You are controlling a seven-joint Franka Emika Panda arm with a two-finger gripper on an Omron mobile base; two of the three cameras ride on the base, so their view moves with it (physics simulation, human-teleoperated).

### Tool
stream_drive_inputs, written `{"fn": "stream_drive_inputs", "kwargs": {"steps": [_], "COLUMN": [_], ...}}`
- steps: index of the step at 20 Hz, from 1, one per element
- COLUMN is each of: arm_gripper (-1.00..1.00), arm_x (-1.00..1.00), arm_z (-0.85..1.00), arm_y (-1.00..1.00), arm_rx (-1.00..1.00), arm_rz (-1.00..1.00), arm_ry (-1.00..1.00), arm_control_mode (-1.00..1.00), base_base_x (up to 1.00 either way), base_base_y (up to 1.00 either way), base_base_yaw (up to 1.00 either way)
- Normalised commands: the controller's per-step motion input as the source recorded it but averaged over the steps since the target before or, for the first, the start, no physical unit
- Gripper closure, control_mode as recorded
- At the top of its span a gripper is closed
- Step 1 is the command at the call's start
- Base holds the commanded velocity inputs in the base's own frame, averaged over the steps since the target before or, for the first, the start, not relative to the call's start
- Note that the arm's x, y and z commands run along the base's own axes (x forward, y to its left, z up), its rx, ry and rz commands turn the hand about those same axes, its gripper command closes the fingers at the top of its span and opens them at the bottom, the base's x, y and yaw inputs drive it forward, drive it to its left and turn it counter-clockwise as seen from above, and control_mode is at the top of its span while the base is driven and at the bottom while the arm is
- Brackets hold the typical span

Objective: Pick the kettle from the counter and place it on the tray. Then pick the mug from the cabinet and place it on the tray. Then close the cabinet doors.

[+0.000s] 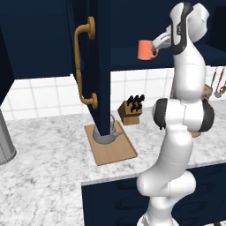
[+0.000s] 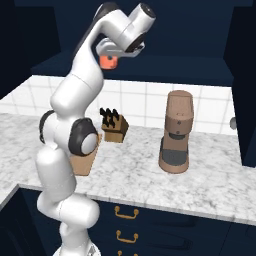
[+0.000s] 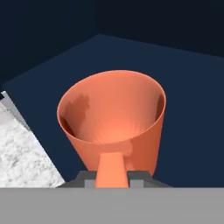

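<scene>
The gripper [image 1: 155, 46] grasps the mug [image 1: 145, 50] by its handle, at the cabinet [image 1: 132, 53] shelf. The kettle [image 1: 107, 134] sits on the tray [image 1: 115, 150], at 7 o'clock below the mug.

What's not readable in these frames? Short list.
- Kettle on the tray: left base view, upper half hidden by the open cabinet door.
- Tool fingertips: hand view, masked by the mug handle they are shut on.
- Mug in right base view: mostly covered by the wrist.
- Grey cylinder: cut by the left edge.
</scene>
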Motion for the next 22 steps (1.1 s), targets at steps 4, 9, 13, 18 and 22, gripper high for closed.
{"fn": "stream_drive_inputs", "kwargs": {"steps": [4,9,13,18,22], "arm_gripper": [1.0,1.0,1.0,1.0,1.0], "arm_x": [-1.0,-1.0,-1.0,-1.0,-0.83], "arm_z": [-0.27,-0.12,0.0,-0.12,-0.65], "arm_y": [0.03,0.2,0.06,0.15,0.42], "arm_rx": [0.0,0.0,0.0,0.0,-0.09], "arm_rz": [0.21,0.13,0.17,0.3,0.3], "arm_ry": [-0.21,-0.2,-0.11,-0.06,0.0], "arm_control_mode": [-1.0,-1.0,-1.0,-1.0,-1.0], "base_base_x": [0.0,0.0,0.0,0.0,0.0], "base_base_y": [0.0,0.0,0.0,0.0,0.0], "base_base_yaw": [0.0,0.0,0.0,0.0,0.0]}}
